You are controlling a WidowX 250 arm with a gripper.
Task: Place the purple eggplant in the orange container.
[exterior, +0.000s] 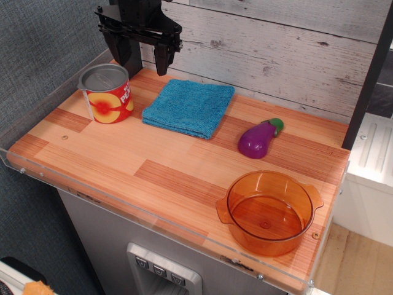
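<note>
Step in hand: nothing picked yet, this is pre-approach. Gripper (145, 61) hangs at the back-left of the table (92, 153), jaws spread, nothing between them.

Using the towel (188, 106) as landmark:
- Eggplant (259, 137) lies on its side just right of the towel, slightly nearer the front, green cap pointing back-right. Close to the towel's right edge but apart from it.
- Pot (268, 212) is front-right of the towel, near the table's front-right corner, upright and empty. Apart from the eggplant, a short hop forward of it.
- Can (107, 93) stands left of the towel, almost directly under the gripper (not the target, ignore).
- Gripper is behind the towel's left end, above table level.

Next move, my read: traverse right across the towel, come down over the eggplant's fat body and close across the narrow axis. It's glossy and rounded, so a grip near the tapered end would likely squirt out; go for the belly.

In the way: nothing much. The towel lies flat, so crossing it at the current height should be fine. Only the can sits close to the jaws; lift or move right before descending. Path from eggplant to pot is bare table. Pot mouth is wide, so drop tolerance looks generous.
</note>
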